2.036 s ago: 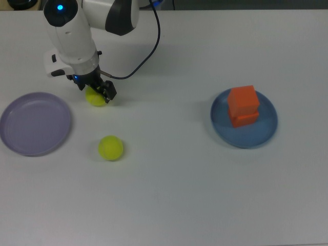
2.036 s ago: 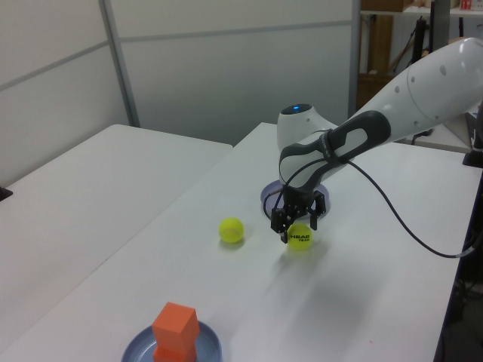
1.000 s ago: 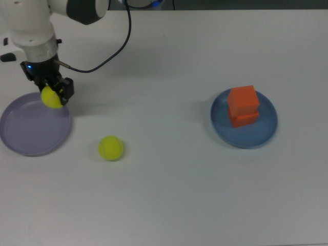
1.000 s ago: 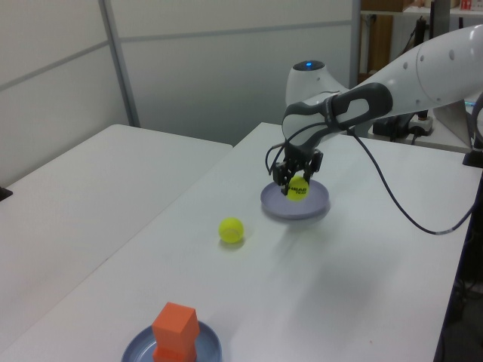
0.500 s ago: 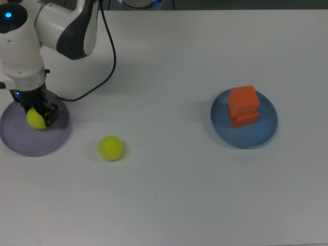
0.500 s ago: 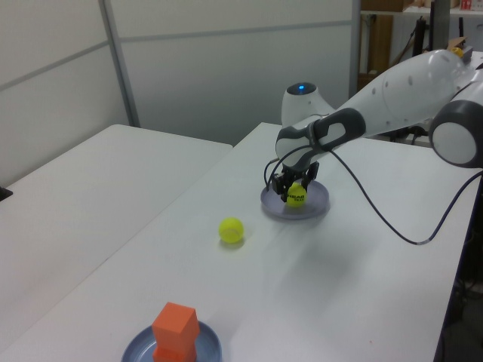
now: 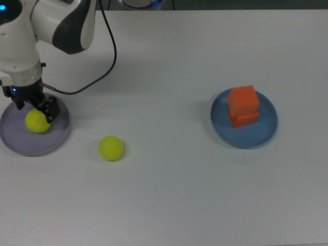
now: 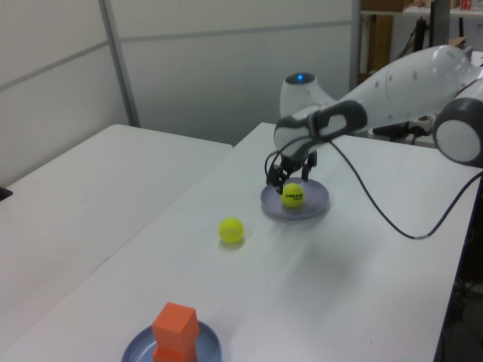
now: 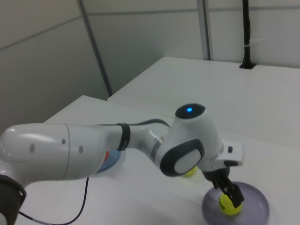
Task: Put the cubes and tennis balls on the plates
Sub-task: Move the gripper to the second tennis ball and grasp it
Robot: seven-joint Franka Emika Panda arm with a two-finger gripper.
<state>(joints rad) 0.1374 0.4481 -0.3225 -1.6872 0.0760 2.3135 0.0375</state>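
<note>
Tennis ball [image 7: 37, 121] in lavender plate [image 7: 15, 144]

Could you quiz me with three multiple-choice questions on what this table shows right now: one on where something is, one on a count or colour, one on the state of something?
1. Where is the tennis ball nearest the gripper?
A. On the lavender plate
B. On the blue plate
C. On top of the cubes

2. How many orange cubes are on the blue plate?
A. None
B. One
C. Two

3. How do the cubes sit?
A. Side by side
B. Stacked one on the other
C. One on each plate

Answers:
1. A: that tennis ball rests on the lavender plate, just below the gripper; the other tennis ball lies on the bare table.
2. C: both cubes are on the blue plate.
3. B: the left view shows one cube atop the other.
</note>
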